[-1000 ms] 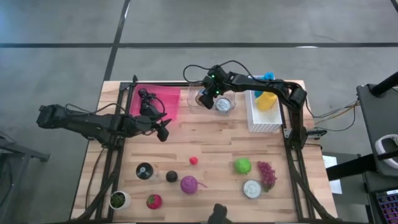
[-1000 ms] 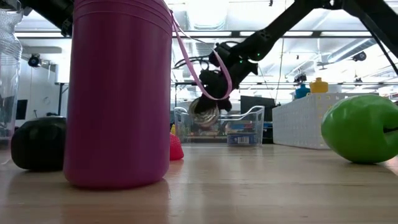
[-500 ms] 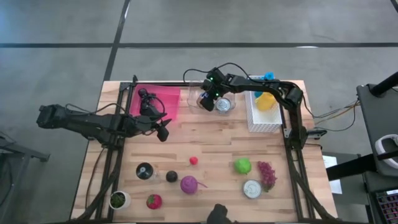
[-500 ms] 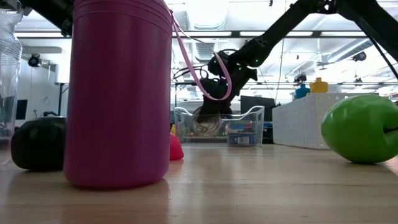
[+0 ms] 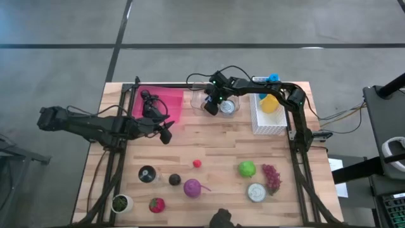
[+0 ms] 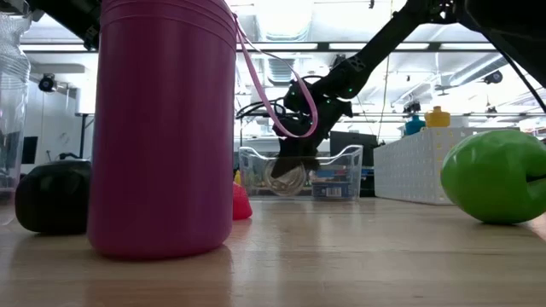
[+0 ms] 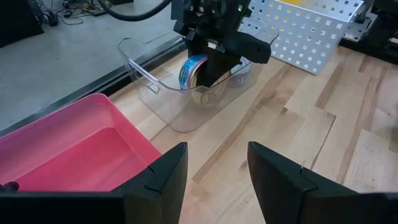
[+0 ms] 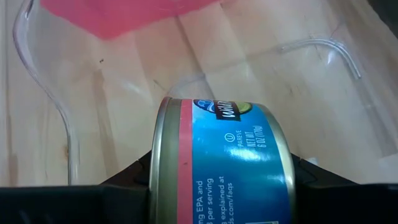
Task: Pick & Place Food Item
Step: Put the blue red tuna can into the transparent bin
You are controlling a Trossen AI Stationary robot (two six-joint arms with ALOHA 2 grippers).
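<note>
Far edge of worktop, inside clear bin [image 7: 163, 93] | right tool [image 5: 213, 104] clamped across tin can [image 8: 221, 165], held on its side, low enough to set down (release looks imminent) | left tool [image 5: 166, 133] part-open, holding nothing, parked beside pink tray [image 5: 161, 101], clear of the drop

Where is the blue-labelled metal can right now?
The blue-labelled metal can sits between the right gripper fingers, lowered into the clear plastic bin at the table's far edge, between the pink tray and white perforated basket.
</note>
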